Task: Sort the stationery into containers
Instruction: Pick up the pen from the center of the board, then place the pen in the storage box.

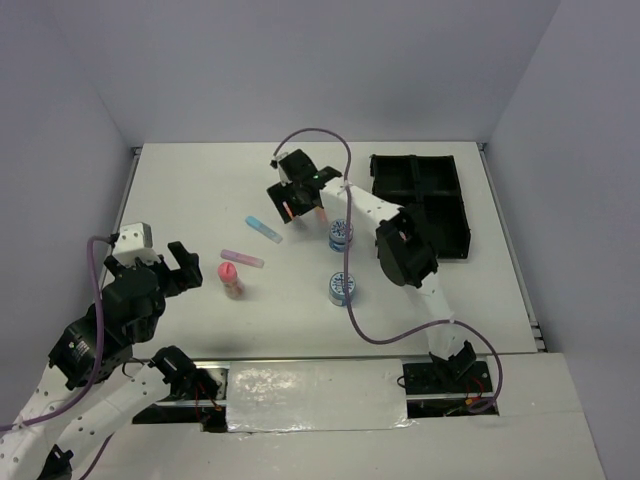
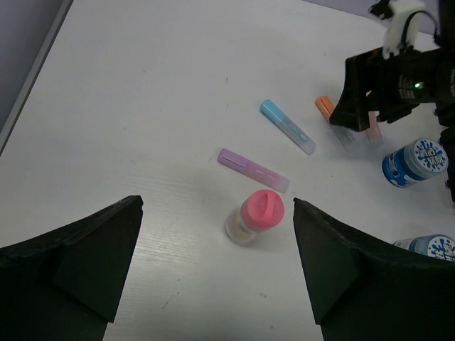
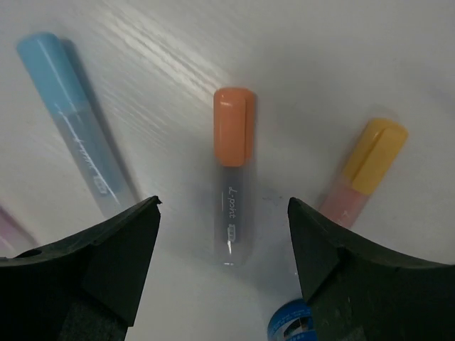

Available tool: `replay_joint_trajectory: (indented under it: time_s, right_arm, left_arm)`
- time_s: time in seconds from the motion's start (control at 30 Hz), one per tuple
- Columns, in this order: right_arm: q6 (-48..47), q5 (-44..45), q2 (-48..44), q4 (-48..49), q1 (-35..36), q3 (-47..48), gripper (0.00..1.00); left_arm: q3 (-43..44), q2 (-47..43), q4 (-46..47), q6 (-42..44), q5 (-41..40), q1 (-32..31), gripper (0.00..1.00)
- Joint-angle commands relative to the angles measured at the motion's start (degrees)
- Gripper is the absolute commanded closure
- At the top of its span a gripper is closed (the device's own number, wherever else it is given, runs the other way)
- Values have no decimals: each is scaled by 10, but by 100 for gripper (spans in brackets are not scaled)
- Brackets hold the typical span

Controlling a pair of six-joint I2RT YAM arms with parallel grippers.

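Over the middle of the white table (image 1: pixel 190 180), the right gripper (image 3: pixel 224 202) hangs with its fingers spread wide, one on each side of an orange-capped marker (image 3: pixel 232 167) that lies flat on the surface; nothing is pinched. Just beside that marker lies a yellow-capped marker (image 3: pixel 373 153), and on the other side, a little apart, a blue marker (image 3: pixel 71 135). A purple marker (image 2: pixel 252 169) lies near the blue one, and a pink-capped bottle (image 2: pixel 254 215) stands upright just beside it. One round blue-and-white tub (image 1: pixel 340 234) stands close to the right arm, and a second tub (image 1: pixel 342 288) stands nearer the arm bases, apart from the first. On the near left, the left gripper (image 2: pixel 216 201) is spread open too, holding nothing, and it faces the bottle from some way off. At the far right sits the black tray (image 1: pixel 420 200), well apart from all these pieces, which lie on the bare table.
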Motion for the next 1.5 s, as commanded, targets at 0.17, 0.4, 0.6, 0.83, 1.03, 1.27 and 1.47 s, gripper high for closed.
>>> replay_joint_trajectory:
  time_s: [0.17, 0.4, 0.6, 0.83, 1.03, 1.27, 1.47]
  right_arm:
    - [-13, 0, 65, -77, -3, 61, 24]
    - [-13, -2, 93, -96, 3, 64, 47]
    - [-29, -2, 83, -99, 11, 47, 80]
    - [-20, -150, -1, -30, 11, -6, 100]
    - [17, -205, -144, 50, 4, -61, 100]
    - [1, -168, -238, 48, -115, -92, 100]
    - [-29, 9, -197, 11, -221, -64, 100]
  left_arm:
    - [13, -6, 21, 12, 9, 5, 1]
    - [12, -9, 25, 18, 18, 5, 1]
    - [10, -13, 31, 24, 28, 5, 1]
    - [9, -15, 32, 25, 30, 6, 1]
    - [8, -19, 32, 24, 29, 6, 1]
    - [8, -27, 30, 22, 26, 6, 1]
    - [5, -35, 35, 26, 31, 5, 1]
